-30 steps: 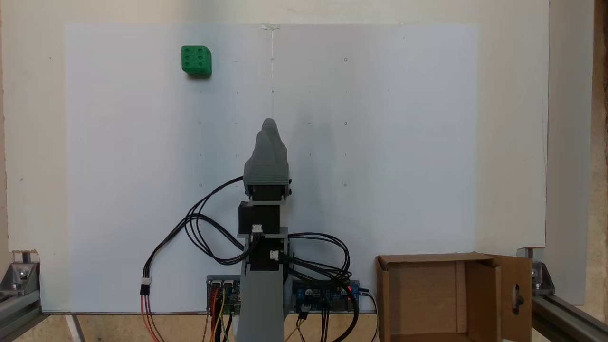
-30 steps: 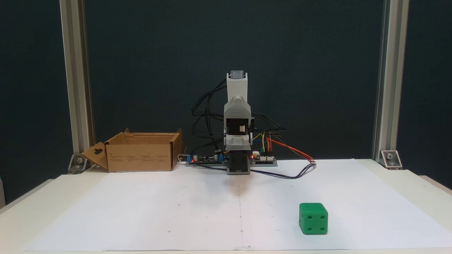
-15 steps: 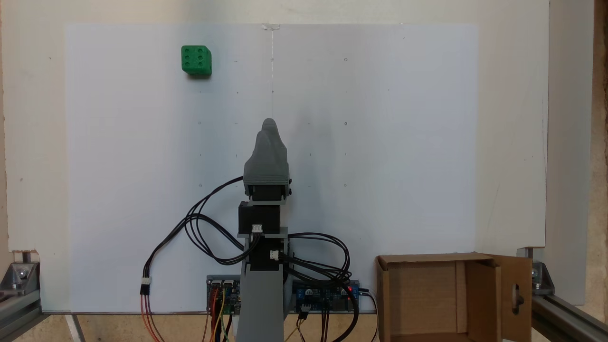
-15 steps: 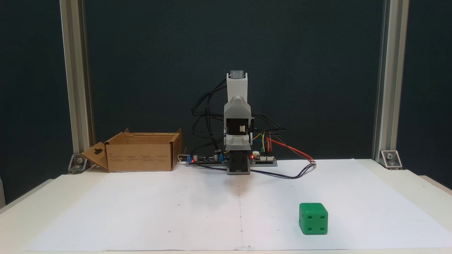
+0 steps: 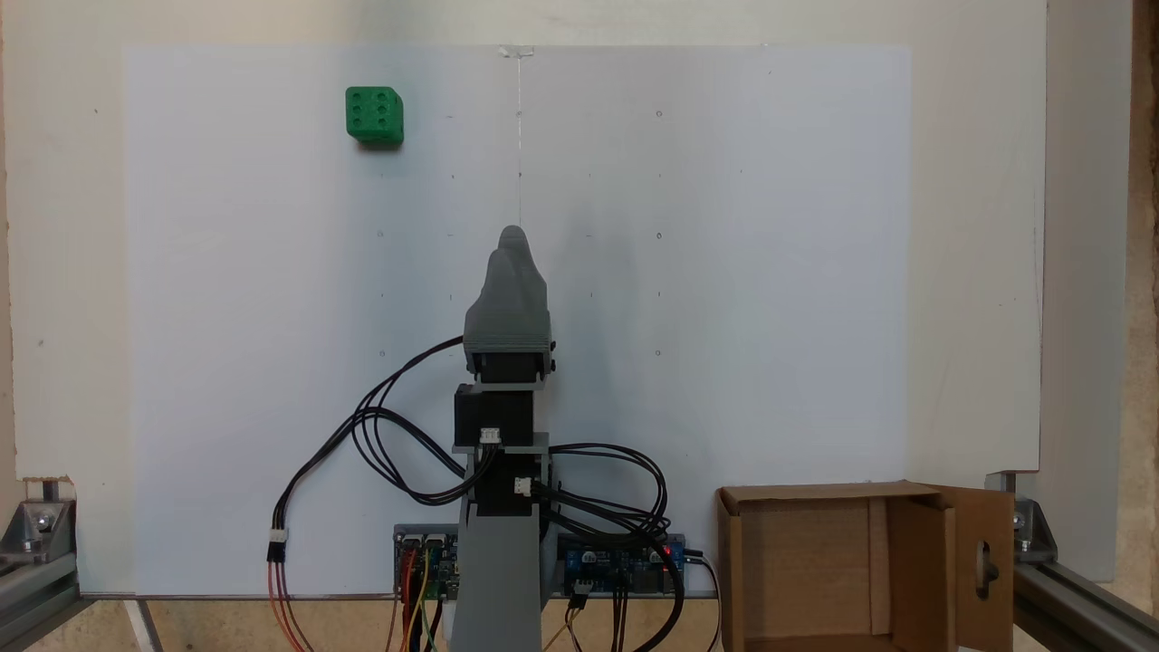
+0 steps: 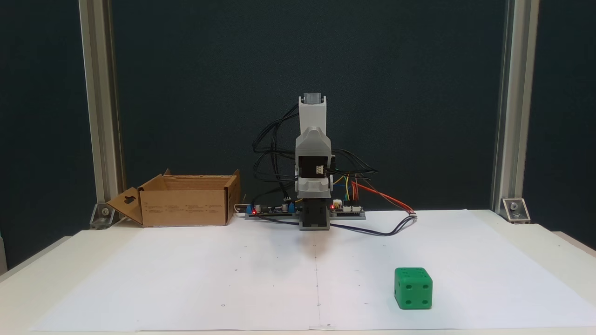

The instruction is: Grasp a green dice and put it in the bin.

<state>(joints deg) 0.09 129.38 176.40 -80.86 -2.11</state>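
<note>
The green dice [image 5: 374, 115] lies on white paper at the far upper left in a fixed view; the other fixed view has the dice [image 6: 413, 288] near the front, right of centre. My grey gripper [image 5: 509, 240] is held over the middle of the sheet on the folded arm [image 6: 313, 153], far from the dice. Its jaws are partly open and hold nothing. The bin [image 5: 819, 566], an open brown cardboard box, stands beside the arm's base, and its flap [image 5: 982, 566] has a keyhole cutout. The bin [image 6: 184, 207] looks empty.
Circuit boards [image 5: 625, 561] and looping black cables [image 5: 389, 444] lie around the arm's base. Aluminium frame posts [image 6: 100, 116] stand at the table's back corners. White paper [image 5: 724, 272] covers most of the tabletop.
</note>
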